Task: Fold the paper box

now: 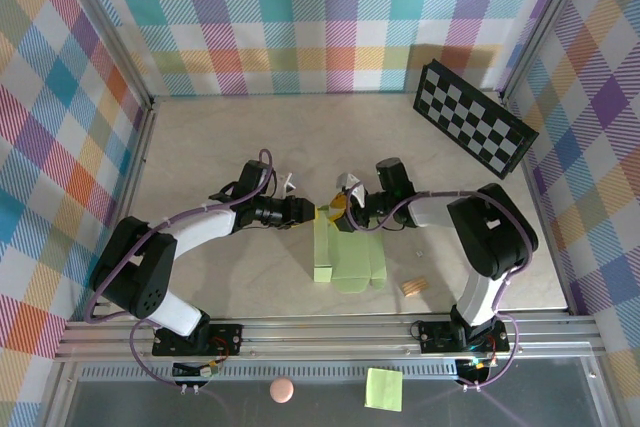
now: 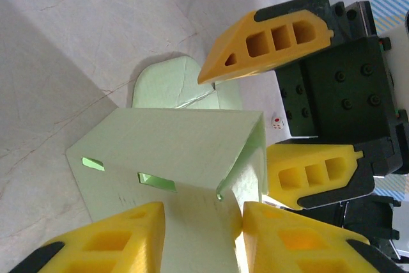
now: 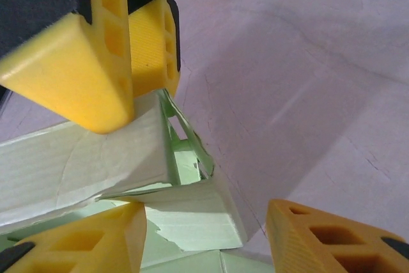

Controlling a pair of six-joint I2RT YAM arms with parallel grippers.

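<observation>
The paper box (image 1: 345, 259) is found on the table (image 1: 220, 147), half folded, beneath both claws; its raised wall is pinched by the left claw (image 2: 203, 222) so the crease is held, while the right claw (image 3: 206, 215) is spread wide beside it, seemingly readied for the next flap

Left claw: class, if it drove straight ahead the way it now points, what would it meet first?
The paper box: its pale green card sits right at the fingertips of the left claw, apparently touching. Behind the card is the open right claw, though how far back is hard to judge.
</observation>
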